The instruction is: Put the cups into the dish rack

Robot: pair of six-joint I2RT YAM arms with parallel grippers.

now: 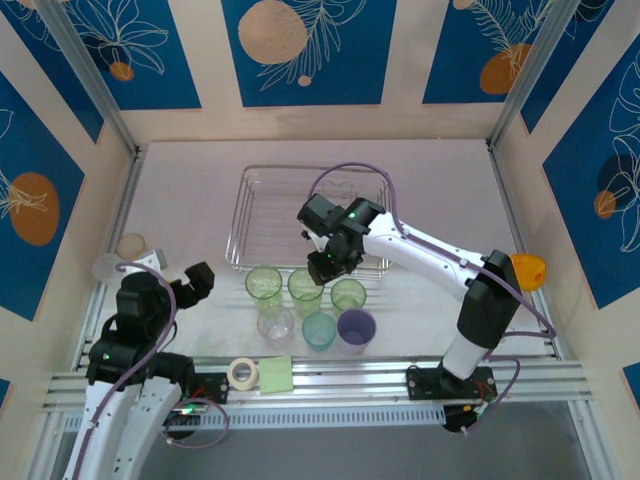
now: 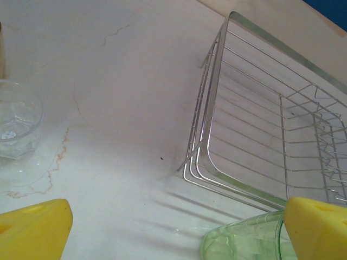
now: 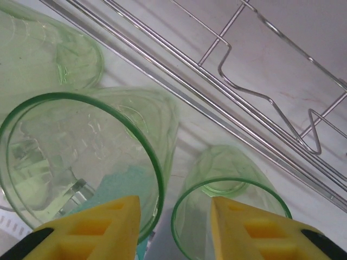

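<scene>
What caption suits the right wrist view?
Right pincer poised over green cups, beside the dish rack's wire edge.

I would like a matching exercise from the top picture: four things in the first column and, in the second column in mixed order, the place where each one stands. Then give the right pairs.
Things
1. lavender cup
2. tape roll
3. orange piece
4. dish rack

Places
A. at the right edge of the table
B. beside the yellow-green pad
C. behind the green cups
D. just right of the teal cup

Pairs: 1-D, 2-B, 3-A, 4-C
</scene>
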